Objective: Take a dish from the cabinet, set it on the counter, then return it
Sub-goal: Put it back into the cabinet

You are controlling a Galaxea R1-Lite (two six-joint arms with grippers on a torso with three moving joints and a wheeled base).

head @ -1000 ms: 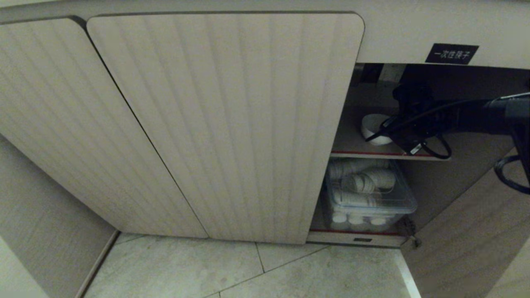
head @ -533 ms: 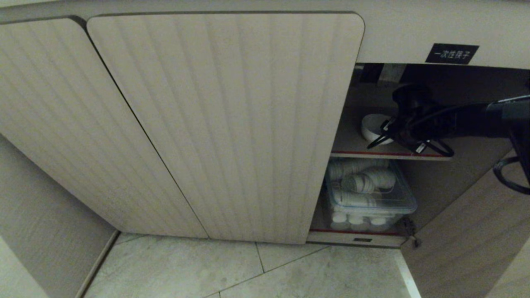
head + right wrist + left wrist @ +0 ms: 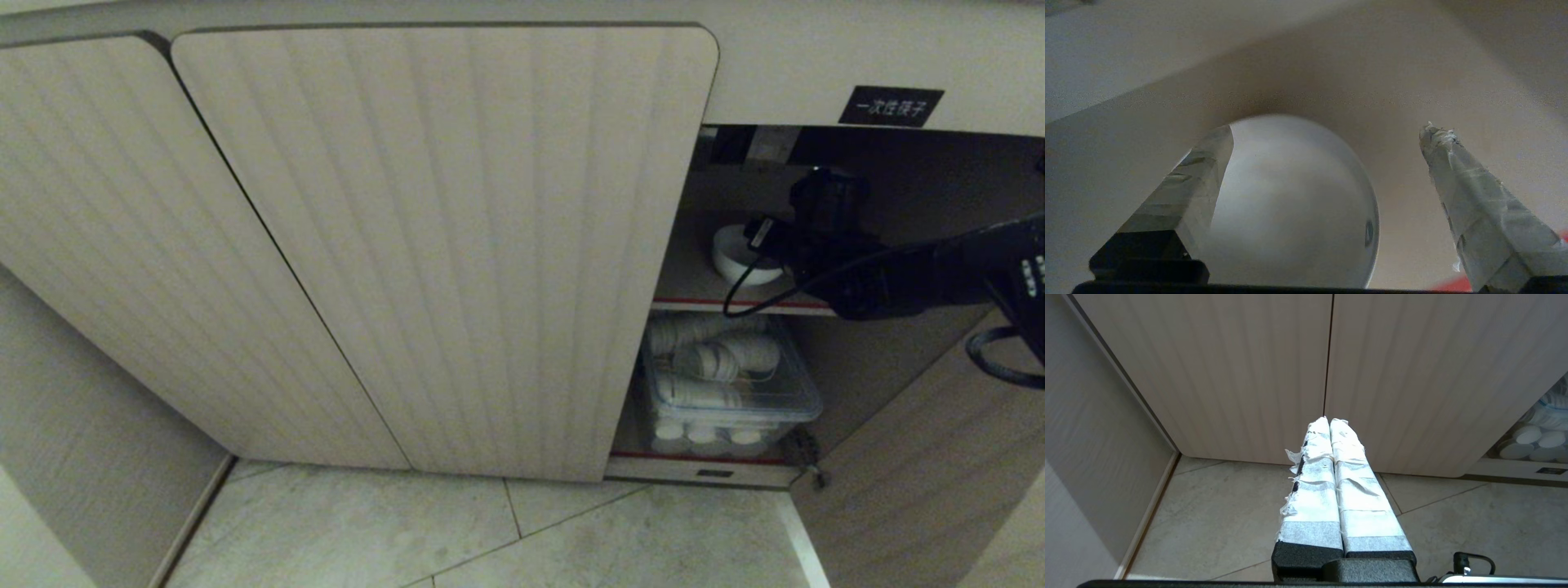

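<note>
Up on the top shelf (image 3: 694,282) of the cabinet (image 3: 441,245), w/ the right-hand door open, sat the dish (image 3: 739,255), a small white bowl near the red front edge. Right gripper (image 3: 1327,134) was reaching into the opening from the right, fingers spread wide and holding nothing; in the wrist view one taped finger (image 3: 1184,192) overlapped the bowl's side and the other (image 3: 1478,204) stood well clear on the far side, so the rim (image 3: 1372,228) ran between them. Can't tell whether anything was touching. Left gripper (image 3: 1331,457) was parked low in front of the closed doors, taped fingers pressed together, empty. Lower shelf had a clear bin (image 3: 727,384) of paper cups, not our thing. Imo either the pick-up or the put-back end, can't say which. If picking, next move needs fingers astride the rim wall, a firm close, then lift and back out w/o clipping the shelf above.
</note>
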